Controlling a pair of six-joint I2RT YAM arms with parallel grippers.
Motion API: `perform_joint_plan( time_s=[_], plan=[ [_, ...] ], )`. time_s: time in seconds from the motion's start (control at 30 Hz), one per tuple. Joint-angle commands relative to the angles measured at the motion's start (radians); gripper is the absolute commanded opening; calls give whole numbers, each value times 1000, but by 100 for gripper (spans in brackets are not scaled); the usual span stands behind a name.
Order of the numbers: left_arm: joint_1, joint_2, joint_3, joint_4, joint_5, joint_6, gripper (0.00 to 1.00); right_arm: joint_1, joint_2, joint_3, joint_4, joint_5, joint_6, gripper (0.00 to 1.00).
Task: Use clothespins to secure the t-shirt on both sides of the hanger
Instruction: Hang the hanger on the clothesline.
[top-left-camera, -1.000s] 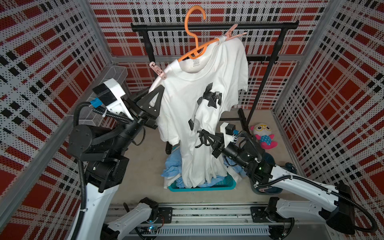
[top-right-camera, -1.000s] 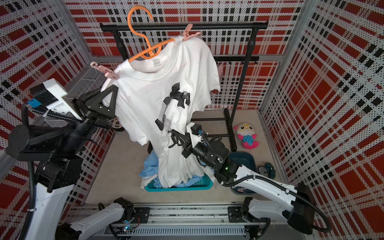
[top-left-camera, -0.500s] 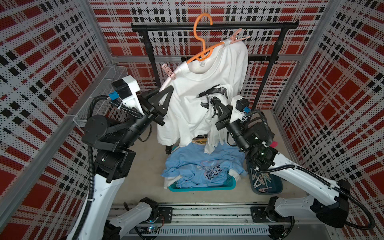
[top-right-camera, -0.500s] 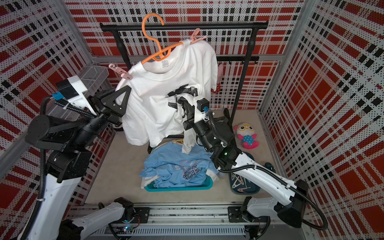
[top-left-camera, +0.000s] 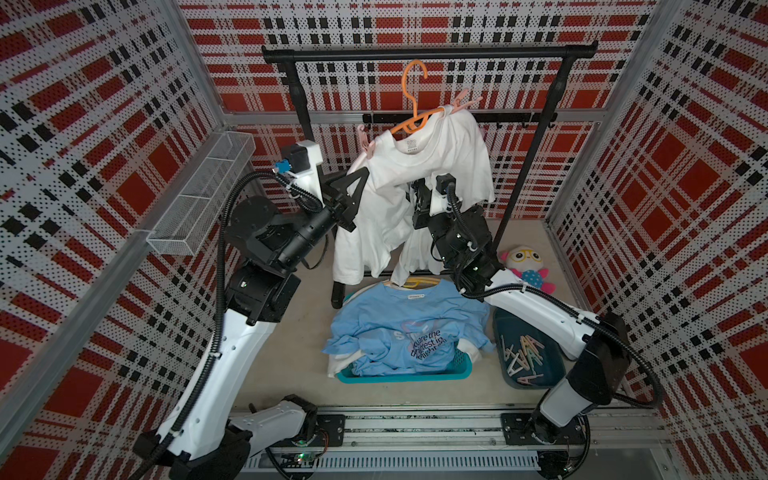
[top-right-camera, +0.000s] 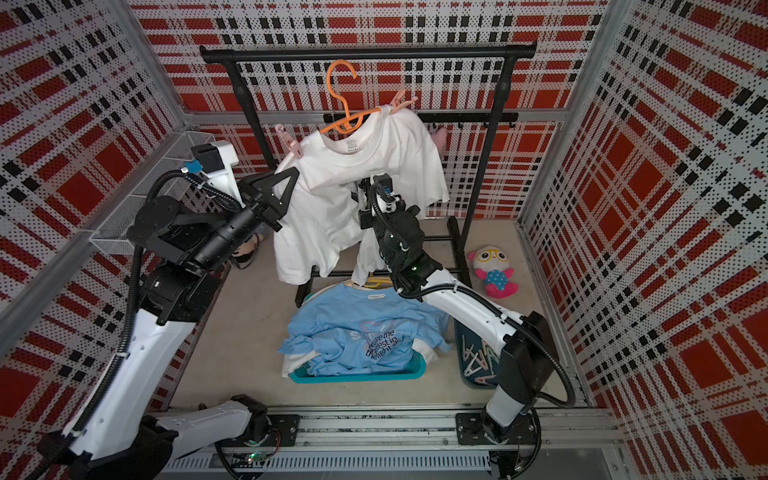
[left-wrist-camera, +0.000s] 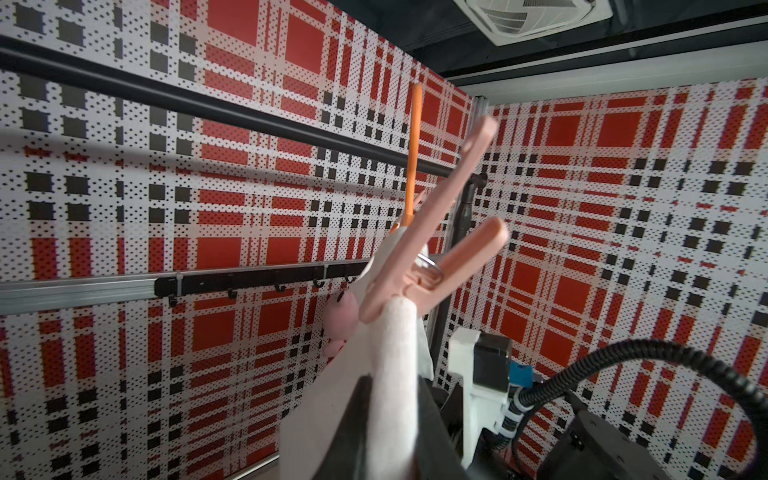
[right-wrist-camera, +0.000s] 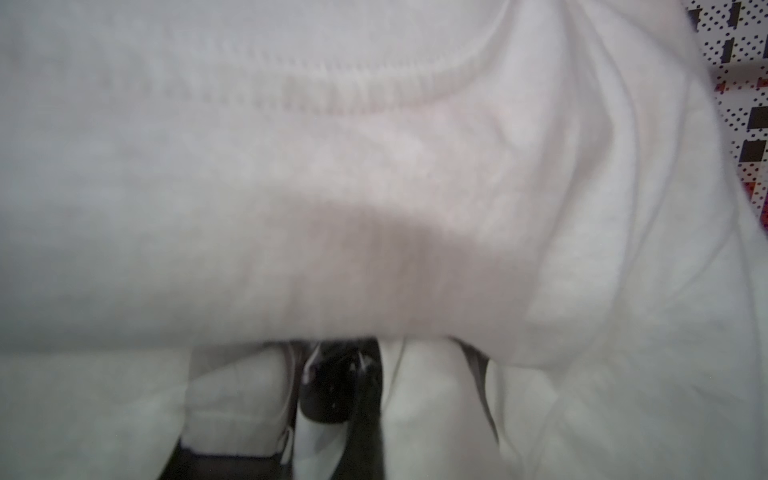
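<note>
Hanger (top-left-camera: 417, 118) long axis slanted; clothespins (top-left-camera: 463, 99) handles point away from t-shirt (top-left-camera: 457, 145).

White arms (top-left-camera: 232, 353), black joints (top-left-camera: 266, 291), ribbed black cables (top-left-camera: 219, 249)

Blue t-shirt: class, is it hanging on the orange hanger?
No, the blue t-shirt lies over the teal basket, while a white t-shirt hangs on the orange hanger.

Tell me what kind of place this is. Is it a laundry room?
Likely a robot practice booth dressed up as a laundry corner: a black clothes rack, a white t-shirt on an orange hanger, and a teal basket of clothes, all inside plaid panel walls.
</note>
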Motion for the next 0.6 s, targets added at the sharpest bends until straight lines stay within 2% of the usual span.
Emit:
perform_joint_plan(
  time_s=[0.0,0.17,0.57],
  plan=[
    [-15,14,70,17,-168,41,0,-19,65,93,84,-19,1,0],
    [-19,31,79,44,-315,57,0,-20,185,197,95,-48,34,0],
    [33,48,92,111,-395,49,0,-19,368,371,115,-184,177,0]
  ],
)
